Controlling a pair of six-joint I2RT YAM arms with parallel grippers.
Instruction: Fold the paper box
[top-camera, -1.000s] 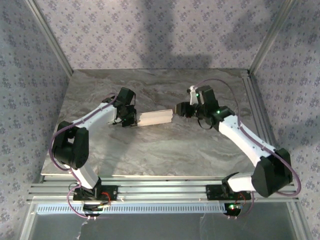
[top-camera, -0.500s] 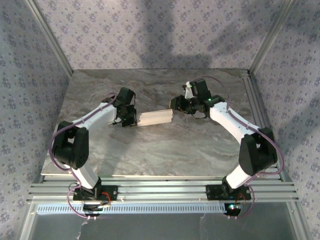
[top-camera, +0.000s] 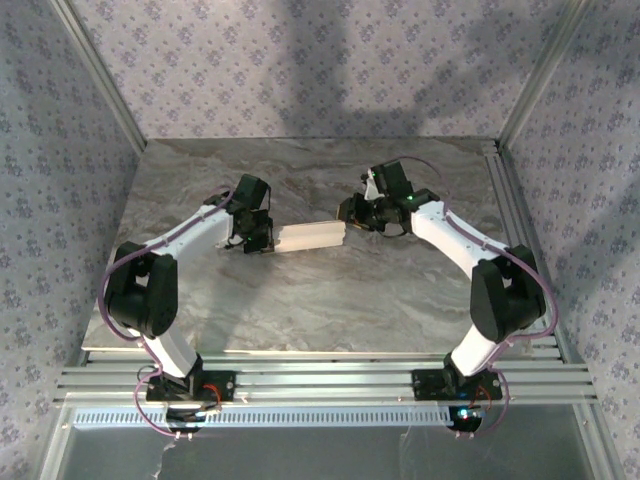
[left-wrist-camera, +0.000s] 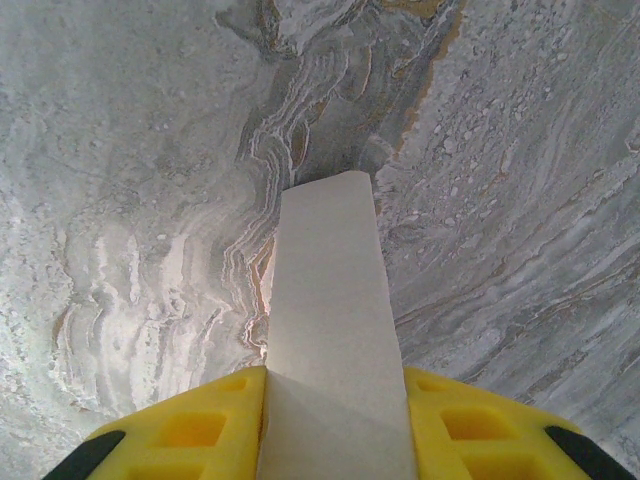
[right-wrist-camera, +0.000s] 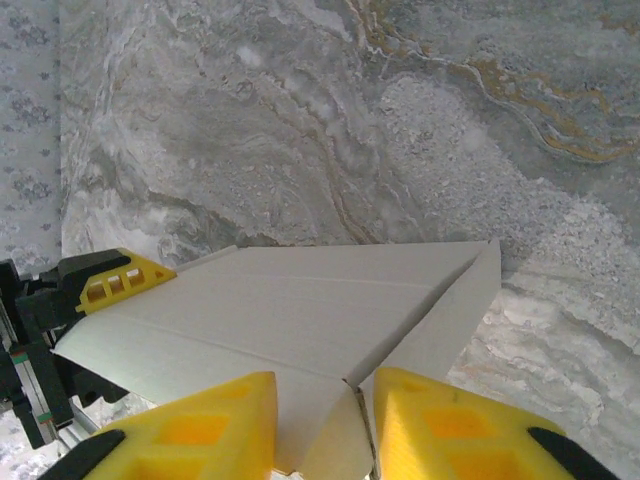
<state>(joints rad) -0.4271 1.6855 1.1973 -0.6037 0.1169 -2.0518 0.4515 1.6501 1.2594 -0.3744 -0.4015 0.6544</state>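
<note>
The paper box (top-camera: 312, 236) is a white, long, partly folded blank held off the marble table between the two arms. My left gripper (top-camera: 262, 238) is shut on its left end. From the left wrist, the box (left-wrist-camera: 330, 290) runs away from me as a narrow white strip, pinched between the yellow fingers (left-wrist-camera: 190, 430). My right gripper (top-camera: 350, 212) is at its right end. From the right wrist, the box (right-wrist-camera: 300, 310) shows creased panels and a slanted flap, and its near corner fills the gap of my right gripper (right-wrist-camera: 325, 430).
The grey marble table (top-camera: 320, 300) lies under both arms, framed by aluminium rails and patterned walls. The left gripper's yellow finger (right-wrist-camera: 118, 280) and black body show at the far end of the box in the right wrist view.
The right arm has swung left and forward, bringing its gripper from a gap beside the box onto the box's right end. The left arm and box stayed put.
</note>
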